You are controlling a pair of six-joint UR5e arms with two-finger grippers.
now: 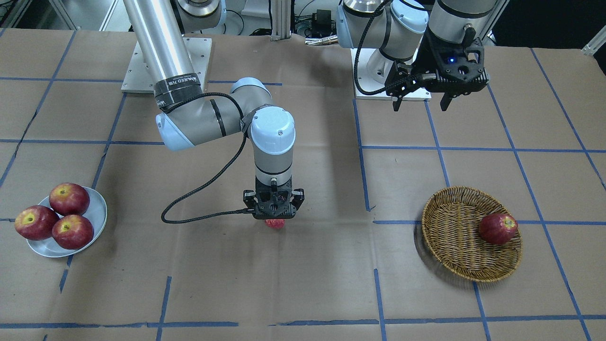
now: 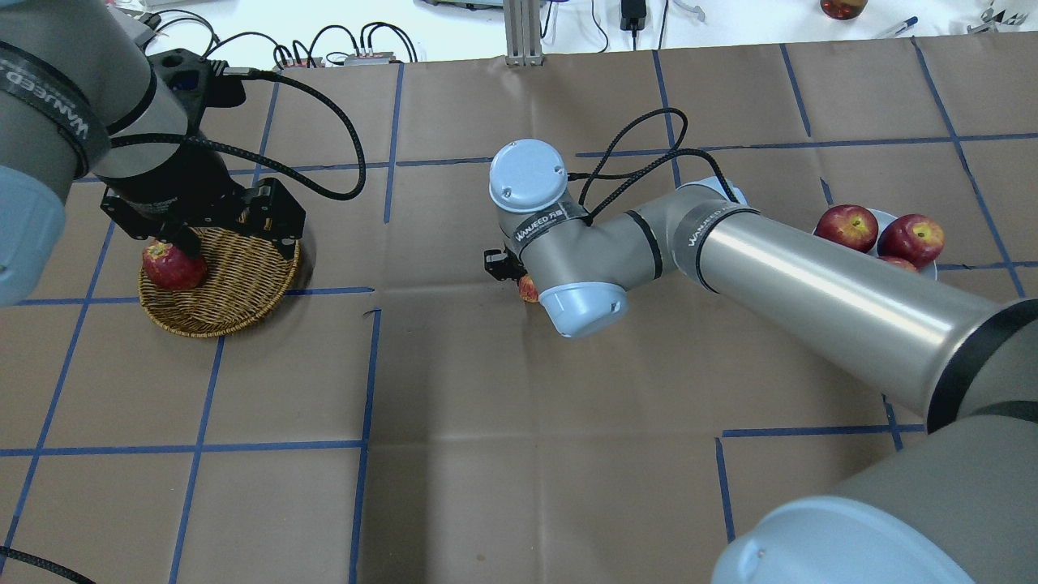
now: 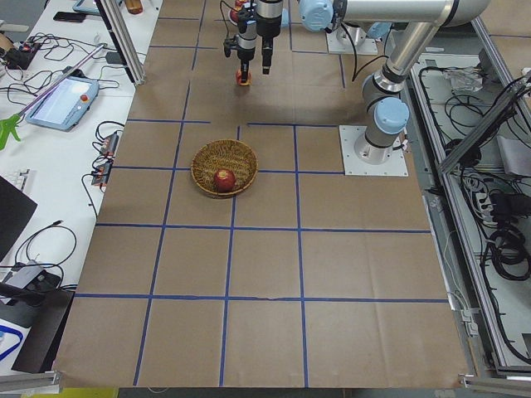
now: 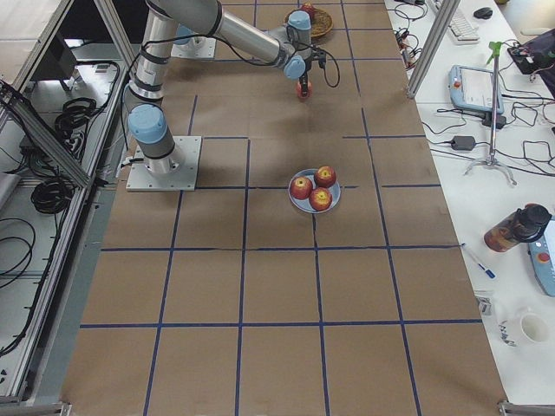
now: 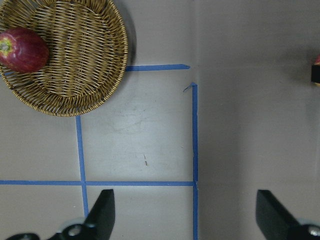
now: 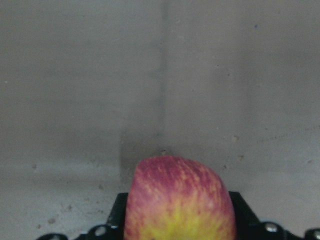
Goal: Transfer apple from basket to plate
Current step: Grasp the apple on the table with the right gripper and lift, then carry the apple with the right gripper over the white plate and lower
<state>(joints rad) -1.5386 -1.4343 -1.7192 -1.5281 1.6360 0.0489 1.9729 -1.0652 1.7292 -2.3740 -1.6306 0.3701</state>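
Note:
My right gripper (image 1: pixel 274 219) is shut on the apple (image 1: pixel 274 224), pinkish-red with a yellow streaky blush, over the middle of the table. The right wrist view shows the apple (image 6: pixel 177 200) close up between the dark fingers. The wicker basket (image 1: pixel 450 222) stands on my left side and holds one dark red apple (image 1: pixel 498 228). The pale plate (image 1: pixel 98 210) lies on my right side, well apart from the held apple. My left gripper (image 1: pixel 419 102) is open and empty, raised near the basket (image 5: pixel 75 60).
Three deeper-red apples (image 1: pixel 69 199) fill most of the plate. The table is brown paper with blue tape lines (image 1: pixel 362 156). Both arm bases stand on white plates (image 1: pixel 130 83) at the table's back edge.

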